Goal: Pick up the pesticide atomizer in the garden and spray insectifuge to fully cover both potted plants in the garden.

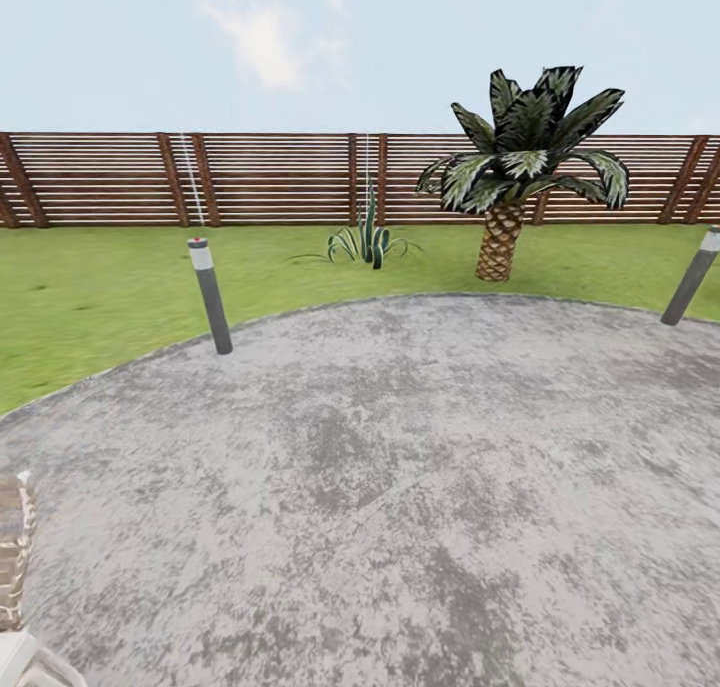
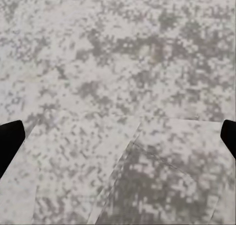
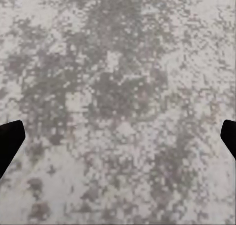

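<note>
From my head camera I am looking across a round grey patio (image 1: 400,487) toward a green lawn (image 1: 90,287) and a brown slatted fence (image 1: 270,179) that closes off the garden. The one low plant I can pick out is a rosette of pointed green leaves (image 1: 368,239) on the grass just past the patio's far edge, close to the fence; I cannot make out a pot under it, so I cannot say for sure it is one of the potted plants. To its right stands a palm with a scaly trunk (image 1: 512,167). A grey lamp post with a red dot on top (image 1: 210,295) sits at the patio's left rim, and a second post (image 1: 692,277) leans in at the right edge.

The left gripper (image 2: 118,136) points straight down at mottled grey paving, its dark fingertips (image 2: 10,139) spread far apart with nothing between them. The right gripper (image 3: 118,136) hangs the same way over the paving, fingertips (image 3: 10,139) wide apart and holding nothing.
</note>
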You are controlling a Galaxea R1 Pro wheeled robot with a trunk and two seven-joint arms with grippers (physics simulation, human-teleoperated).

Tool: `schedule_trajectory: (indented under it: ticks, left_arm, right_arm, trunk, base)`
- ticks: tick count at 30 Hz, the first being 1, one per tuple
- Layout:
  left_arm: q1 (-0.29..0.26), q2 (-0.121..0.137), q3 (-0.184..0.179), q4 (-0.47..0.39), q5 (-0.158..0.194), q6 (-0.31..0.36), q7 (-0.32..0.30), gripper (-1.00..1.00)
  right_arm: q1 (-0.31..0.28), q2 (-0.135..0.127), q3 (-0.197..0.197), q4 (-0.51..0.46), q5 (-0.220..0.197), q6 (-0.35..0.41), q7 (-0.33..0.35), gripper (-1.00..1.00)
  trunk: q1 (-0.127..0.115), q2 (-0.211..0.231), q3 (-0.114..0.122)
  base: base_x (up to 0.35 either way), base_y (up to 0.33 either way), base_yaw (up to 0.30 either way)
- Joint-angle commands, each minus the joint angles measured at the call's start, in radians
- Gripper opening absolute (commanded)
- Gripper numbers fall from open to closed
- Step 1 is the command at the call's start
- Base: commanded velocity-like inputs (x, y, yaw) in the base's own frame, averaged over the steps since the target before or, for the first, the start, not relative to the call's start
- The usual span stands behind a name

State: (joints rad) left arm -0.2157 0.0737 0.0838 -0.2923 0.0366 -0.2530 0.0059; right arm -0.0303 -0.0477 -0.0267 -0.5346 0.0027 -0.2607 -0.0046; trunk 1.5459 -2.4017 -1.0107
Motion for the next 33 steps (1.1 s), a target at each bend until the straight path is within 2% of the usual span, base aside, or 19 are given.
schedule_trajectory:
  ticks: [1,23,33]
  left_arm:
    - [-0.001,0.000,0.001,0.001,0.004,-0.003,0.000,1.00]
    - [0.000,0.000,0.001,0.001,0.005,-0.003,0.000,1.00]
    - [0.001,0.000,0.001,0.001,0.005,-0.003,0.000,1.00]
  right_arm:
    - [0.000,0.000,-0.001,0.001,0.000,-0.003,-0.001,1.00]
    - [0.000,0.000,-0.002,-0.002,-0.001,-0.003,-0.001,1.00]
    - [0.000,0.000,-0.002,-0.001,-0.001,-0.003,-0.001,1.00]
  trunk:
    - [0.000,0.000,-0.001]
    - [0.000,0.000,-0.001]
    - [0.000,0.000,-0.001]
  base:
    - [0.336,0.000,0.000]
    - [0.336,0.000,0.004]
    - [0.336,0.000,0.198]
